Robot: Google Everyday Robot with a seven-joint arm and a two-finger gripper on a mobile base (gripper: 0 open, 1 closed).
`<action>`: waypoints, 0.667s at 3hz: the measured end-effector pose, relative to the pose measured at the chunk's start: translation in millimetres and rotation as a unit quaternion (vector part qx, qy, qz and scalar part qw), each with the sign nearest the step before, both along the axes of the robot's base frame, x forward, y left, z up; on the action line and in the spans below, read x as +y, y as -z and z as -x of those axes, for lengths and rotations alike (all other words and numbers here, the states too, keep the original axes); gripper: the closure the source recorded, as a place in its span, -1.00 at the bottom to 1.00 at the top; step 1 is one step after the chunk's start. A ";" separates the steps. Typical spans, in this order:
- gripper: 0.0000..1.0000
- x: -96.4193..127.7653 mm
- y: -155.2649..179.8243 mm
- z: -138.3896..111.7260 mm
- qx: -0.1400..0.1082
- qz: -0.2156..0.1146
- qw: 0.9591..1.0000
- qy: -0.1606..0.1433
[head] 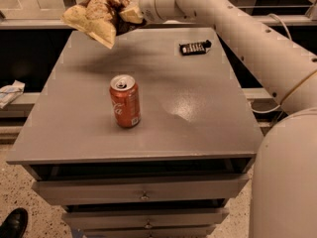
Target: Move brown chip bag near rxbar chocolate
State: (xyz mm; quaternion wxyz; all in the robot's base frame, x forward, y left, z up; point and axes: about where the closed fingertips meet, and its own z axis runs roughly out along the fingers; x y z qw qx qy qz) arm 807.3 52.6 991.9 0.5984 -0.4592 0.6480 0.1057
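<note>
Camera view looks down on a grey table (198,113) with drawers (143,188) stacked under its top. The pale arm (237,29) comes in from the right edge and reaches across the far side of the table toward the upper left. At its end the claw (125,18) is clamped on the bag (94,16). Most of the claw is buried in the crumpled foil, so only the wrist and a dark bit of it show beside the bag.

The bag hangs in the air, clear of the table, over the far left corner, with one pointed corner drooping down. It is tan-yellow with a dark brown patch in the middle, and heavily wrinkled. A soft shadow lies on the table below it.

The bar (194,47) lies flat on the table near the far right corner. It is a small black wrapper with pale lettering, its long side roughly along the back edge. It sits just below the arm in the picture, with a gap between them. Bag and bar are well apart, at opposite ends of the table's far side.

A red can (125,101) stands upright near the middle of the table, a little left of centre, its tab end up. It is apart from both bag and bar and nearer the camera than either.

The robot's rounded body (287,182) fills the lower right. On the speckled floor (20,197) at lower left is the toe of a black shoe (14,223). A white crumpled thing (11,92) lies on a low ledge left of the table.
</note>
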 end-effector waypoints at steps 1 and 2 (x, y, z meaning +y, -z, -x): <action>1.00 0.0 0.0 0.0 0.000 0.000 1.000 0.000; 0.83 1.8 1.0 0.0 0.001 0.000 1.000 -0.001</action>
